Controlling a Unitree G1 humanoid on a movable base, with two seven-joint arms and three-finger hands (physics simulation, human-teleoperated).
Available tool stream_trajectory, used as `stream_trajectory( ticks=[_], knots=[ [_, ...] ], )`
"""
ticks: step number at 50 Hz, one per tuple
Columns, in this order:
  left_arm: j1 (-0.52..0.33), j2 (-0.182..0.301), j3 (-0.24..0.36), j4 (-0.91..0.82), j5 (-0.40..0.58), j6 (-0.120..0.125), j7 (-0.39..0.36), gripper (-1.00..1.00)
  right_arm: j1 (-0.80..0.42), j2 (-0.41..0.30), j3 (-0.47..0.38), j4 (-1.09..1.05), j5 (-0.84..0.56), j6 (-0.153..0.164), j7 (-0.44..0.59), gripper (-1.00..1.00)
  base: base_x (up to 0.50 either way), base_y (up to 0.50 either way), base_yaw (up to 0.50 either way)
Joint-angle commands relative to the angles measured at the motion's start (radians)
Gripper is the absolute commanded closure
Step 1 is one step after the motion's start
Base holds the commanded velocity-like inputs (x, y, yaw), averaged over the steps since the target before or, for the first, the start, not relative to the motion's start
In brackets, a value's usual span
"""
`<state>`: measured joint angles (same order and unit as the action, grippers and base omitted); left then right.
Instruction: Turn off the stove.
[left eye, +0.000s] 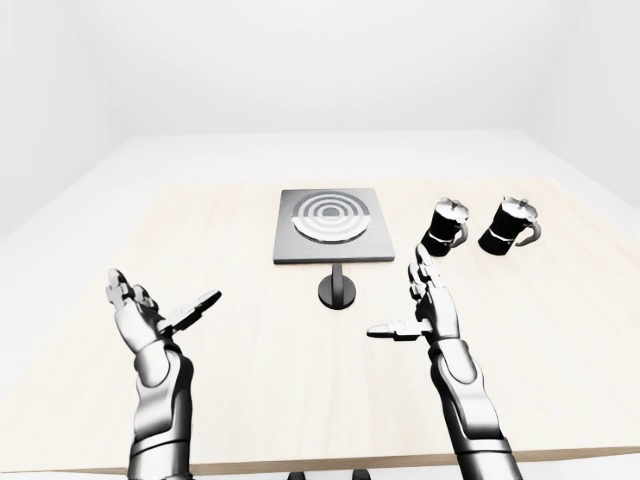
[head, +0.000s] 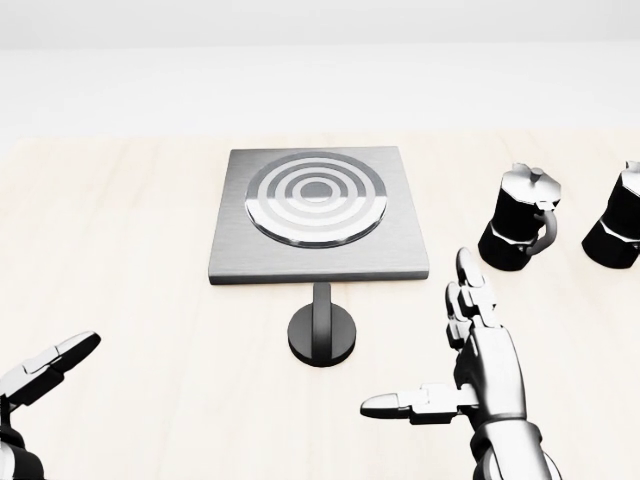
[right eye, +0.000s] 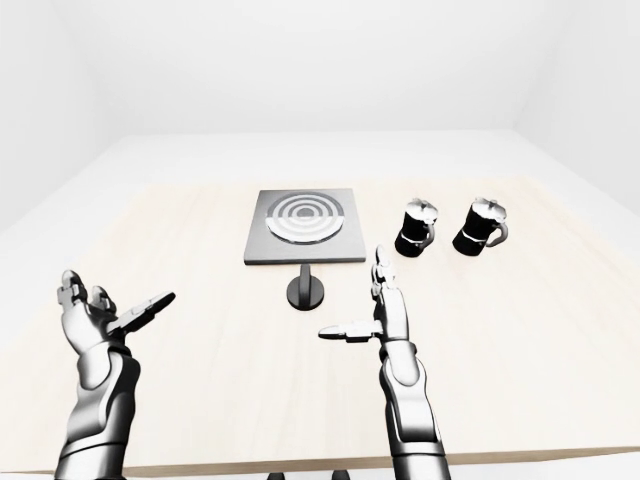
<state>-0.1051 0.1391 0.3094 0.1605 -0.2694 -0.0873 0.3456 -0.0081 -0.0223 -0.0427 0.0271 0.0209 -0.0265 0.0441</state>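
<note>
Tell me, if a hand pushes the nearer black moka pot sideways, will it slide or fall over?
The nearer moka pot looks taller than wide with a narrow waist, so a high push may tip it. It stands on smooth table, so a low push probably slides it. Its side handle could make it turn.

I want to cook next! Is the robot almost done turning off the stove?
Yes, it looks done. The black round knob with its upright handle below the square grey stove plate is not being touched now. Both hands are open and apart from it: the right robot hand hovers to its right, the left robot hand far to the left. Nothing seems to remain.
</note>
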Motion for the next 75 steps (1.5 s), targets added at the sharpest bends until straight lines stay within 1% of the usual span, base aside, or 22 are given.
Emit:
stream_trajectory(
  ticks=[1,2,4,5,6,7,8,12,14,15,16,31,32,34,62,64,67,70,71,73,74,75],
  knots=[
    [-0.005,0.052,0.063,0.107,-0.005,0.0,0.089,-1.0,0.002,0.0,0.001,0.004,-0.005,-0.01,0.002,-1.0,0.0,0.0,0.0],
    [0.005,0.057,0.07,0.101,0.004,0.0,0.106,-1.0,0.001,0.001,0.003,-0.002,-0.007,-0.003,0.001,-1.0,0.0,0.0,0.0],
    [0.005,0.064,0.077,0.118,0.0,0.0,0.106,-1.0,0.0,0.001,0.005,-0.01,-0.01,0.006,-0.001,-1.0,0.0,0.0,0.0],
    [0.003,0.065,0.081,0.126,0.001,0.0,0.119,-1.0,0.0,0.0,0.004,0.0,-0.01,-0.004,0.002,-1.0,0.0,0.0,0.0],
    [0.006,0.068,0.086,0.125,0.012,0.0,0.14,-1.0,0.0,0.001,0.005,-0.011,-0.011,0.007,0.0,-1.0,0.0,0.0,0.0],
    [0.004,0.07,0.087,0.134,0.007,0.0,0.136,-1.0,0.001,0.001,0.005,-0.007,-0.011,0.002,0.002,-1.0,0.0,0.0,0.0],
    [0.002,0.073,0.093,0.147,0.008,0.0,0.153,-1.0,0.0,0.0,0.005,-0.001,-0.011,-0.004,0.003,-1.0,0.0,0.0,0.0],
    [-0.01,0.079,0.085,0.182,-0.001,0.0,0.147,-1.0,-0.003,0.0,0.004,0.004,-0.012,-0.003,0.005,-1.0,0.0,0.0,0.0],
    [-0.009,0.08,0.081,0.183,0.002,0.0,0.153,-1.0,-0.003,0.001,0.005,-0.007,-0.014,0.011,0.002,-1.0,0.0,0.0,0.0],
    [0.005,0.08,0.082,0.153,-0.006,0.0,0.147,-1.0,-0.004,0.002,0.006,-0.016,-0.014,0.025,-0.001,-1.0,0.0,0.0,0.0],
    [0.011,0.079,0.083,0.139,-0.006,0.0,0.146,-1.0,-0.003,0.002,0.007,-0.014,-0.014,0.021,0.001,-1.0,0.0,0.0,0.0],
    [0.014,0.073,0.087,0.126,0.004,0.0,0.139,-1.0,-0.006,0.001,0.006,-0.008,-0.013,0.021,0.002,-1.0,0.0,0.0,0.0],
    [0.014,0.07,0.07,0.149,0.029,0.0,0.121,-1.0,-0.002,0.001,0.013,-0.006,0.003,-0.003,0.031,-1.0,0.0,0.0,0.0],
    [0.02,0.071,0.06,0.141,0.043,0.0,0.097,-1.0,0.011,0.001,0.024,-0.03,0.001,0.002,0.051,-1.0,0.0,0.0,0.0],
    [0.015,0.065,0.068,0.149,0.05,0.0,0.092,-1.0,0.006,0.004,0.024,-0.02,-0.006,0.001,0.056,-1.0,0.0,0.0,0.0],
    [0.015,0.064,0.066,0.159,0.053,0.0,0.091,-1.0,-0.003,0.005,0.027,-0.008,-0.016,0.012,0.05,-1.0,0.0,0.0,0.0],
    [0.019,0.063,0.067,0.152,0.044,0.0,0.085,-1.0,-0.023,0.01,0.035,0.026,-0.016,0.001,0.053,-1.0,0.0,0.0,0.0],
    [0.017,0.063,0.067,0.162,0.044,0.0,0.083,-1.0,-0.041,0.013,0.044,0.042,-0.017,0.0,0.059,-1.0,0.0,0.0,0.0],
    [0.019,0.062,0.066,0.164,0.044,0.0,0.082,-1.0,-0.055,0.015,0.048,0.059,-0.022,0.006,0.057,-1.0,0.0,0.0,0.0],
    [0.024,0.061,0.066,0.152,0.044,0.0,0.083,-1.0,-0.066,0.016,0.047,0.086,-0.02,-0.005,0.058,-1.0,0.0,0.0,0.0],
    [0.024,0.061,0.066,0.152,0.045,0.0,0.083,-1.0,-0.073,0.017,0.049,0.093,-0.019,-0.005,0.059,-1.0,0.0,0.0,0.0],
    [0.023,0.06,0.065,0.162,0.043,0.0,0.077,-1.0,-0.089,0.026,0.066,0.122,-0.027,-0.017,0.064,-1.0,0.0,0.0,0.0]
  ],
)
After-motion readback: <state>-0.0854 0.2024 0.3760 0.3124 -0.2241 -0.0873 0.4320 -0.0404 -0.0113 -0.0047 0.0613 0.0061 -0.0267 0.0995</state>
